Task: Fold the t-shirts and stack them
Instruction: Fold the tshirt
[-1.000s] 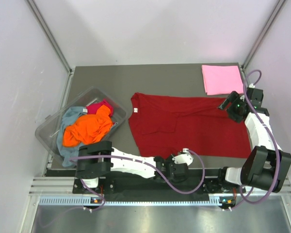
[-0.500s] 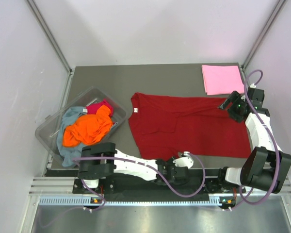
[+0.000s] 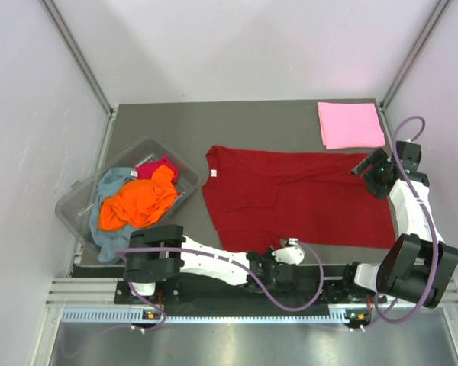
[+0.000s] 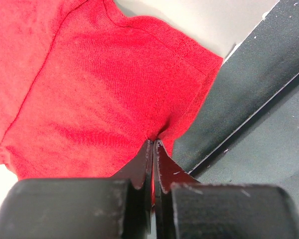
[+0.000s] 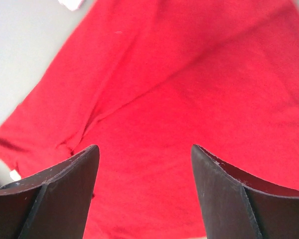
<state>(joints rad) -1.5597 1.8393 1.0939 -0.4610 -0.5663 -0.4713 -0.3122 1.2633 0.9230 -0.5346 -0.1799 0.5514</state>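
Observation:
A dark red t-shirt (image 3: 305,198) lies spread flat in the middle of the table, its white neck label (image 3: 214,174) at the left. My left gripper (image 3: 278,255) is low at the table's near edge, shut on the hem of the shirt's near sleeve (image 4: 184,64); in the left wrist view the jaws (image 4: 153,142) pinch red cloth between them. My right gripper (image 3: 364,165) hovers open over the shirt's far right corner, red cloth (image 5: 189,84) filling the gap between its fingers (image 5: 144,152). A folded light pink t-shirt (image 3: 349,124) lies at the far right corner.
A clear plastic tub (image 3: 76,200) stands at the left and holds orange (image 3: 137,202), grey-blue (image 3: 111,183) and magenta (image 3: 162,166) shirts. The table's dark front edge and rail (image 4: 259,99) run just beside the left gripper.
My left gripper has closed on the near sleeve of the red t-shirt. My right gripper has shifted slightly to the right, still open.

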